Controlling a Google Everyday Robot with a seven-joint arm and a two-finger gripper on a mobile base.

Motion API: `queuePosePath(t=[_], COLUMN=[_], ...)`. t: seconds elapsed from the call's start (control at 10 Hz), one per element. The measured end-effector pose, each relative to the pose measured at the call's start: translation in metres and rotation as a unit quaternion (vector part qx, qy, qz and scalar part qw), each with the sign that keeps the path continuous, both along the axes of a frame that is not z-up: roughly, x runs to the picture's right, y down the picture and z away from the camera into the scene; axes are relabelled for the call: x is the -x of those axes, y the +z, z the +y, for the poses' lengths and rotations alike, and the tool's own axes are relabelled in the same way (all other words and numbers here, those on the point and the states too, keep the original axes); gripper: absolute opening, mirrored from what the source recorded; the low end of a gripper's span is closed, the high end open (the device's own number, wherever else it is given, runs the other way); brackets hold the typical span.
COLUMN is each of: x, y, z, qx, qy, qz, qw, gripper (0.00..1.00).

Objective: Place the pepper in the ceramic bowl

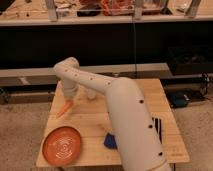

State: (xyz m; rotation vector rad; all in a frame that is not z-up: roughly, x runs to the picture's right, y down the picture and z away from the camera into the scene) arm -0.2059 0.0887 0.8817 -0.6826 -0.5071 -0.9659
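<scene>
Pick looks done: hand (70, 100) closed on the pepper's (63, 109) top end, with the pepper angled down over the counter's (90, 125) left side. The bowl (62, 145) sits empty at the front-left corner, so carry and drop are still left.

Dim room, warm soft light on the table (90, 125).
Light from above reaches the gripper (68, 102) holding the pepper (63, 109) over the table's far left part; the background is dark.

Gripper (69, 101) with pepper (63, 109) over table (90, 122); open wood between it and ceramic bowl (61, 145)
</scene>
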Motion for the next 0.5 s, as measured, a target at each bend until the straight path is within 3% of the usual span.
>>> queuePosePath(t=[0.5], x=[-0.0065], y=[-0.0103], z=[0.0118], qx=[0.003], qy=[-0.003], qz=[-0.002], qw=[1.0000], gripper=[0.01])
